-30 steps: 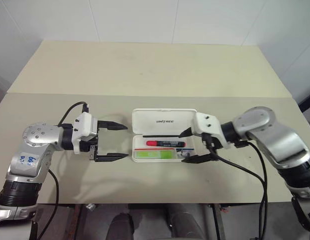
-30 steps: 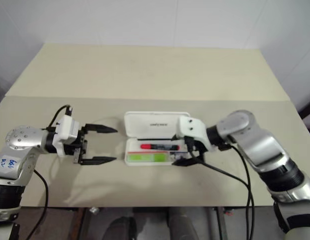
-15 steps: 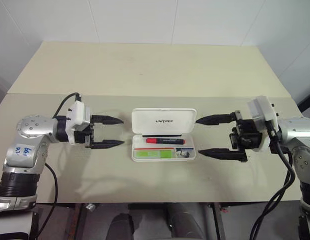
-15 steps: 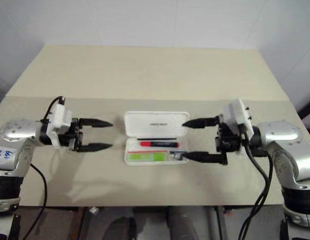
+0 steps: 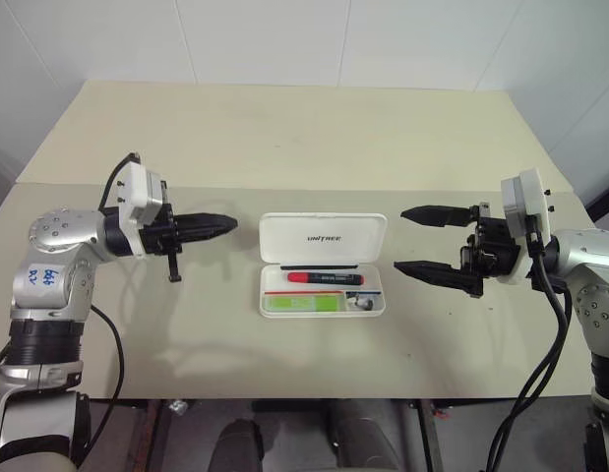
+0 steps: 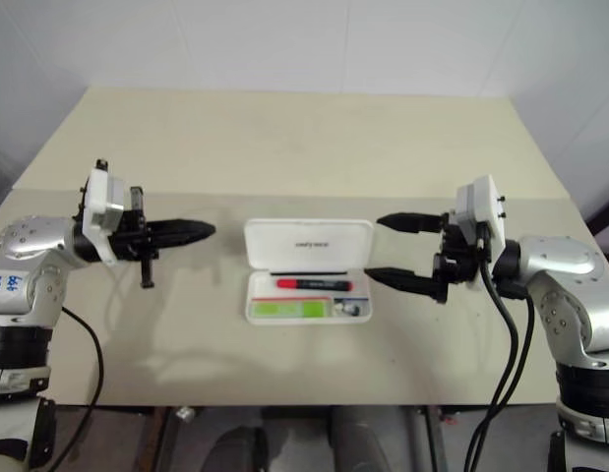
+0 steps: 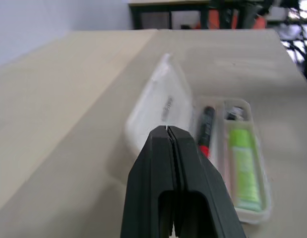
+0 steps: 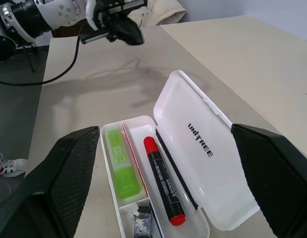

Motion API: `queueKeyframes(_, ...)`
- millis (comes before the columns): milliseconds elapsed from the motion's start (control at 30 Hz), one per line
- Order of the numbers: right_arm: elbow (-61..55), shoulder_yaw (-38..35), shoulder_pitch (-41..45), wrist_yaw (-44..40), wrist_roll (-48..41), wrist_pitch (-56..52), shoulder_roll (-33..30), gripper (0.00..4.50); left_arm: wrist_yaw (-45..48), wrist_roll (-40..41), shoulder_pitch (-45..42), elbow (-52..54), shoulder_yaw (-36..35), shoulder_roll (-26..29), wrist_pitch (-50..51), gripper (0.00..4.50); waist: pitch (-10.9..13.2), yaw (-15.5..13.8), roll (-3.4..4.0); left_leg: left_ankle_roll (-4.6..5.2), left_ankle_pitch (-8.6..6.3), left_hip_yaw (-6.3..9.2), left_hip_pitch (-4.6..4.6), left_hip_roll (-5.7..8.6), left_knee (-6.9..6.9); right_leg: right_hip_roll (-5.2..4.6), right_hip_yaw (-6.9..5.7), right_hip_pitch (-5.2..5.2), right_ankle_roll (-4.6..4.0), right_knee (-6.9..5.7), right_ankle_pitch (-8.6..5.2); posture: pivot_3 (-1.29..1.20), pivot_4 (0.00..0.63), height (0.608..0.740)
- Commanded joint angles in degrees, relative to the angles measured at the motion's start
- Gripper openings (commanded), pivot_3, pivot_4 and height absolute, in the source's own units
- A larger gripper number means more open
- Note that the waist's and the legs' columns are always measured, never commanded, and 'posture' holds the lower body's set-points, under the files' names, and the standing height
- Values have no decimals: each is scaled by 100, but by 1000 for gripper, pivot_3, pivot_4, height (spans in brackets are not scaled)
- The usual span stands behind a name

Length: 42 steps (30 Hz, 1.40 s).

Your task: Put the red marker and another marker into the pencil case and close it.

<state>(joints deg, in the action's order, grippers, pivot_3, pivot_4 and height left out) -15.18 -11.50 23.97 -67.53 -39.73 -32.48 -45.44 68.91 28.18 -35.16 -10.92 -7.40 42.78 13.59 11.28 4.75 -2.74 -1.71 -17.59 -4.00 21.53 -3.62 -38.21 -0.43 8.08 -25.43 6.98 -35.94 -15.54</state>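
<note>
Two grippers are hovering off the ends of the pencil case (image 5: 323, 265), neither touching it. The left gripper (image 5: 221, 224) is holding its fingers pressed together on nothing, pointing toward the lid's left end; the right gripper (image 5: 420, 242) is holding its fingers spread wide and empty just beyond the case's right end. The white case is lying open near the desk's (image 5: 284, 128) front edge, about midway between its side edges, the lid tilted back with "UNITREE" lettering showing. Inside, the red marker (image 5: 325, 278) is lying in the rear compartment and the lime-green highlighter (image 5: 303, 304) in the front one, a thin red divider line between them. Both markers appear stowed, so closing seems the step in hand; the next move probably calls for the closed left fingers to nudge the lid forward and down until it shuts.
</note>
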Motion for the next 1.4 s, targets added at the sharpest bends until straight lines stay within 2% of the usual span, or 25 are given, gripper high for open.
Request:
queueKeyframes(33,41,-1,44,-28,20,178,-27,4500,-344,-211,-476,-435,-57,-168,-185,39,0,-1,0,0,0,0,0,0,0,0,0,0,0,0,0,0,150,740)
queueKeyframes(133,128,46,117,1,81,276,28,4500,-647,-640,-834,-962,166,-391,-404,39,0,-11,0,0,0,0,1,2,-1,0,0,0,2,0,1,0,150,740)
queueKeyframes(267,147,101,137,116,165,420,113,4500,-1005,-1525,-1039,-1919,649,-736,-1428,39,-1,-11,1,-1,0,-1,0,3,0,0,2,0,3,1,2,0,150,740)
queueKeyframes(500,-13,22,-31,373,107,460,159,4500,-792,-1757,-1075,-2465,932,-1225,-1959,39,0,-9,0,-1,0,-4,5,2,3,0,4,-2,4,3,2,0,150,740)
queueKeyframes(700,-177,-11,-215,499,21,451,168,4500,-238,-1437,-1086,-2271,804,-1330,-2045,39,0,-14,0,-1,0,-3,5,3,0,0,6,-2,5,1,3,0,150,740)
queueKeyframes(1000,-226,37,-337,589,-1,485,232,4500,204,-1030,-804,-1247,684,-1129,-1548,39,0,-16,0,0,0,-1,4,2,1,1,6,-1,6,-1,3,0,150,740)
queueKeyframes(1200,-211,76,-311,604,32,497,276,4500,563,-1095,-229,-288,1093,-1011,-1252,39,-1,-13,1,-1,0,-1,3,2,0,0,7,-1,6,-2,3,0,150,740)
queueKeyframes(1400,-266,78,-346,665,46,496,329,4500,333,-1804,92,-277,1661,-978,-1260,39,-1,-12,1,0,1,1,2,3,-5,0,8,2,6,-3,4,0,150,740)
